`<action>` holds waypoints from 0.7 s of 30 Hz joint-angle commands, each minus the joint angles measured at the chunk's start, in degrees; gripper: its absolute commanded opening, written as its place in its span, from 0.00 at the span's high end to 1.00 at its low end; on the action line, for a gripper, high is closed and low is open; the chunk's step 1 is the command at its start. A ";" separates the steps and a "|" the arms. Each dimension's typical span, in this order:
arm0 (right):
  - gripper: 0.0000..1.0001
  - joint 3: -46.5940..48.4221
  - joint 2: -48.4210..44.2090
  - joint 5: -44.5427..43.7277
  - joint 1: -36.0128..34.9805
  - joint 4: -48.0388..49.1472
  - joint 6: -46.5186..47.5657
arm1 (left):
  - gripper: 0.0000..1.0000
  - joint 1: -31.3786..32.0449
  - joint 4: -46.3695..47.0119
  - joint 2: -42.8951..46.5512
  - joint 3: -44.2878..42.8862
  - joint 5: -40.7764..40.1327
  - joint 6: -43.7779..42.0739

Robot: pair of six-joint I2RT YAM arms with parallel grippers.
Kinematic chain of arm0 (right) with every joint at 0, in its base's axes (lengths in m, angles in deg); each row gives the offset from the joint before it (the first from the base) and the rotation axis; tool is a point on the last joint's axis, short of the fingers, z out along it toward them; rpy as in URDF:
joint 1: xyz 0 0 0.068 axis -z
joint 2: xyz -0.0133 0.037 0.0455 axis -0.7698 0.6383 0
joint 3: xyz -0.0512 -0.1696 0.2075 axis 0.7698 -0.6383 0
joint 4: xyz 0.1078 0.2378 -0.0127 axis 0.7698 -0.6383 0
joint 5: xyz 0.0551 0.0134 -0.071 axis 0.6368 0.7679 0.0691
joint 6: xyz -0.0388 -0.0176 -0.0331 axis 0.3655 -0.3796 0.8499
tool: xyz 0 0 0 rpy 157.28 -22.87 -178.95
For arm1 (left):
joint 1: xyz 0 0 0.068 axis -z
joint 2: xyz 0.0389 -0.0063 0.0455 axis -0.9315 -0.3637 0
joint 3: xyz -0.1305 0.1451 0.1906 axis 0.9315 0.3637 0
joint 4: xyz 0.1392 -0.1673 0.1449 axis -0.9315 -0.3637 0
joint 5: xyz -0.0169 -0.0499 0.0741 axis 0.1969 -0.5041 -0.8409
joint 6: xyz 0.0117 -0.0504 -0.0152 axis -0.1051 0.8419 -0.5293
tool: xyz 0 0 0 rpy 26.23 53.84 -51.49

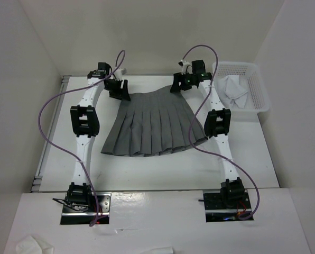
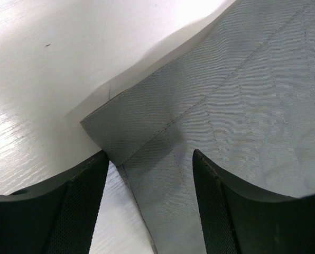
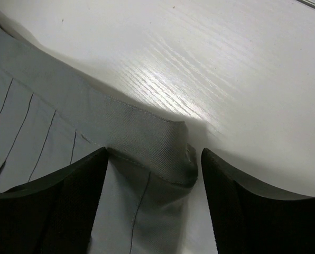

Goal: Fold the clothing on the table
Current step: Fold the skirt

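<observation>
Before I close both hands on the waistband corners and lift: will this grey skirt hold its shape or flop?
Probably floppy: the skirt lies flat in soft pleats, so its hem would likely sag and swing. The waistband looks thicker and stitched, so it should give a firmer hold. On the smooth table it may slide if dragged.
</observation>
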 commanded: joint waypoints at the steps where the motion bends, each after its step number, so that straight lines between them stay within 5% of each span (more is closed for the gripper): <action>1: 0.26 2.96 0.87 2.50 -0.52 2.85 -0.09 | 0.29 0.31 -1.50 0.62 0.89 0.38 -1.22; 9: 0.75 3.49 1.40 1.89 -0.52 2.85 0.44 | 0.45 0.31 -2.03 -0.44 -1.74 1.43 -1.75; 18: 1.00 4.01 1.40 0.04 -0.52 2.32 0.97 | 0.76 0.31 -3.61 -3.43 -8.16 1.96 -1.75; 21: 1.00 4.54 1.40 -0.49 -0.52 1.80 0.97 | 0.86 0.31 -4.14 -4.04 -10.80 1.96 -1.75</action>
